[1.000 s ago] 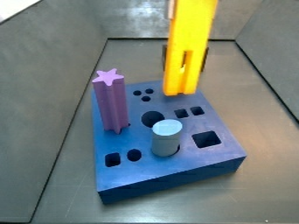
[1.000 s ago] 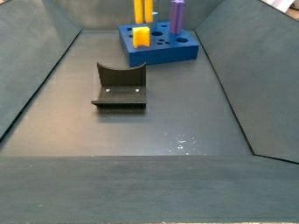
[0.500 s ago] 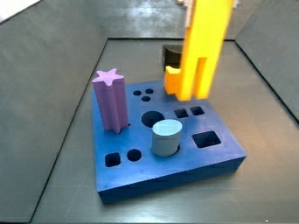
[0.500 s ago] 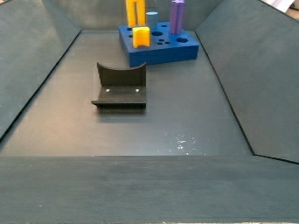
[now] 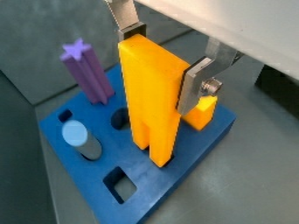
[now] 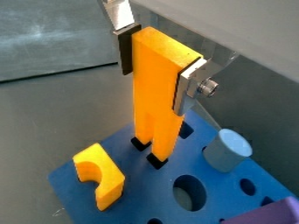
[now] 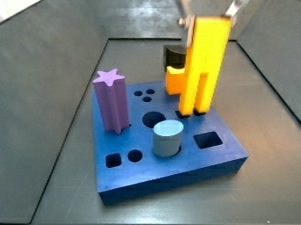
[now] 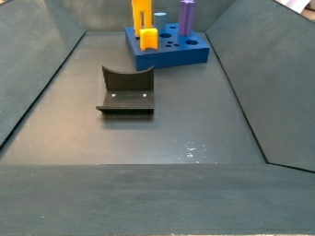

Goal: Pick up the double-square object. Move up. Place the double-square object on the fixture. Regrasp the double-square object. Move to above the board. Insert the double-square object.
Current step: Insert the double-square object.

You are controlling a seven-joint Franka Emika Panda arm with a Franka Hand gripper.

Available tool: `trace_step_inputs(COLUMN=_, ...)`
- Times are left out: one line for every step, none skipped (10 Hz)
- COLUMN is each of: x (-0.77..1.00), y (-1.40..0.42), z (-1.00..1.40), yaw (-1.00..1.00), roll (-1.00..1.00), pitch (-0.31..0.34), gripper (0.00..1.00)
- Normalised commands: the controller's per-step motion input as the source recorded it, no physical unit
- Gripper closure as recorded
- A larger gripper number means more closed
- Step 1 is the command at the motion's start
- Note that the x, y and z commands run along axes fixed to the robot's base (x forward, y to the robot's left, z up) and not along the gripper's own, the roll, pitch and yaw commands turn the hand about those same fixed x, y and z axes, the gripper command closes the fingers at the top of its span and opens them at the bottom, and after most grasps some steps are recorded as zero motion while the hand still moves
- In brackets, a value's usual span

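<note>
In both side views the board (image 7: 165, 141) (image 8: 167, 51) lies flat on the grey floor (image 8: 160, 138), at the far end in one of them. The fixture (image 8: 125, 90) stands on the floor well apart from the board, nearer that camera. On the board a purple star peg (image 7: 112, 101) stands upright near one edge, a grey cylinder (image 7: 168, 138) stands in a round hole, and a short yellow peg (image 6: 100, 175) sits at a corner. The bar (image 7: 202, 70) (image 5: 149, 101) stands upright, its lower end at the paired square holes. In both wrist views the gripper (image 6: 158, 61) (image 5: 163, 66) clamps the bar's upper part, its fingers (image 6: 191, 83) pressed flat against opposite sides.
</note>
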Motion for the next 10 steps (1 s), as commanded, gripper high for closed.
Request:
trace_step_inputs(x=0.14, y=0.0, z=-0.09, yaw=0.07, roll=0.0, pitch=0.0, gripper=1.0)
trace_step_inputs(x=0.0, y=0.0, z=-0.19, yaw=0.06, roll=0.05, pitch=-0.027, gripper=1.0)
trace_step_inputs(x=-0.03, y=-0.02, z=-0.23, yaw=0.08, roll=0.21, pitch=-0.09, gripper=1.0)
trace_step_inputs(x=-0.05, y=-0.06, z=-0.2, yaw=0.11, roll=0.28, pitch=-0.109, gripper=1.0)
trace_step_inputs(x=0.0, y=0.0, z=0.0, yaw=0.02, roll=0.0, pitch=0.0, gripper=1.0)
trace_step_inputs(x=0.0, y=0.0, z=0.01, yaw=0.2, roll=0.3, pitch=-0.017, gripper=1.0)
trace_step_inputs(x=0.0, y=0.0, z=0.09, yaw=0.24, roll=0.45, pitch=-0.011, gripper=1.0)
trace_step_inputs(x=0.0, y=-0.08, z=0.01, yaw=0.13, roll=0.25, pitch=-0.004, gripper=1.0)
trace_step_inputs(x=0.0, y=-0.06, z=0.0, yaw=0.0, roll=0.07, pitch=0.0, gripper=1.0)
trace_step_inputs(x=-0.06, y=-0.11, z=0.0, yaw=0.04, roll=0.08, pitch=-0.029, gripper=1.0)
